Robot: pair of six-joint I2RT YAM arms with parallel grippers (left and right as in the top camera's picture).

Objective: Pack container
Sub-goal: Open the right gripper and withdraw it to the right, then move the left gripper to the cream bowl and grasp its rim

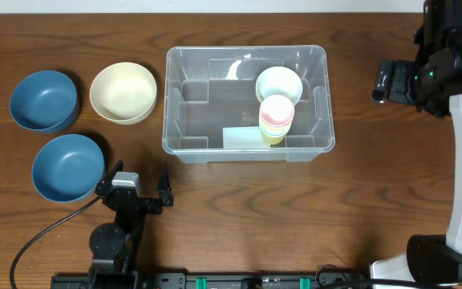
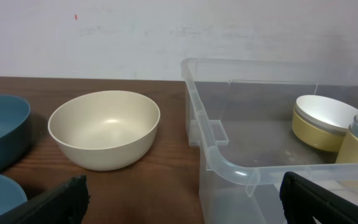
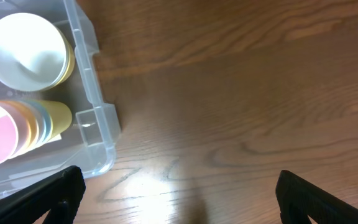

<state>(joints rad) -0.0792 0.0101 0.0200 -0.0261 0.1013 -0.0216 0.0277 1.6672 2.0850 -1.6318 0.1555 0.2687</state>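
Wooden table [image 1: 239,209] — clear container [image 1: 247,50] holds stacked cups [image 1: 276,118].

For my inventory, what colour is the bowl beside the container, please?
The bowl is cream; clearest in left wrist view.

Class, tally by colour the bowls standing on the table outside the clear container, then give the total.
Blue bowls: 2
Cream bowls: 1
Total outside the container: 3
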